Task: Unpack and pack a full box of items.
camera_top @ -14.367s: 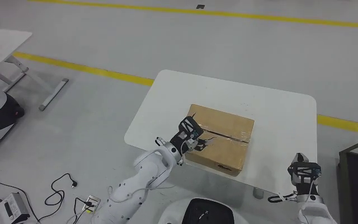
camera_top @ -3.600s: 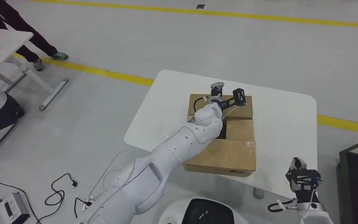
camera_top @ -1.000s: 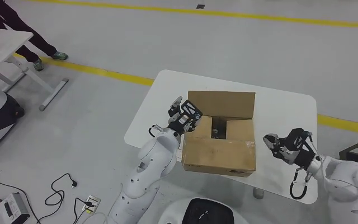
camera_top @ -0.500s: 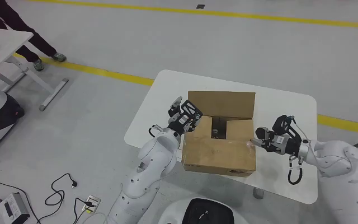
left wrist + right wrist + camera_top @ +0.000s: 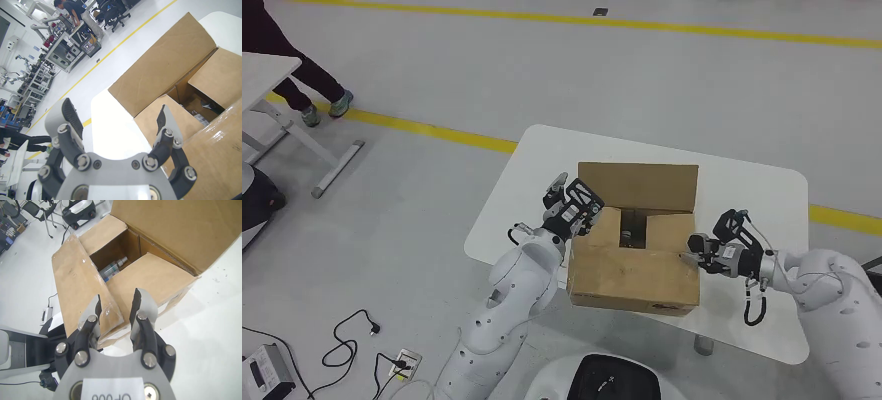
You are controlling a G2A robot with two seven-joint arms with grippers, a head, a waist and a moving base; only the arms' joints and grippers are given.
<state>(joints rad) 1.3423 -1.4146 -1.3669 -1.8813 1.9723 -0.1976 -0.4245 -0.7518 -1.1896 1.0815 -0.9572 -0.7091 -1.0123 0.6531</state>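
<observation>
Table (image 5: 742, 190), open box (image 5: 632, 275), right wrist view sees bottle (image 5: 111, 268)

I note that the box (image 5: 632, 280) interior lies mostly hidden under its flaps (image 5: 75, 279), the bottle (image 5: 112, 267) shows all but its lower end, a dark item (image 5: 209, 105) in the opening is beyond my telling, and both wrist views crop the box.

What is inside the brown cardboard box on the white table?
A small clear plastic spray bottle lies on its side in the brown cardboard box. Its folded flaps cover much of the rest, but a dark item also shows in the opening.
</observation>
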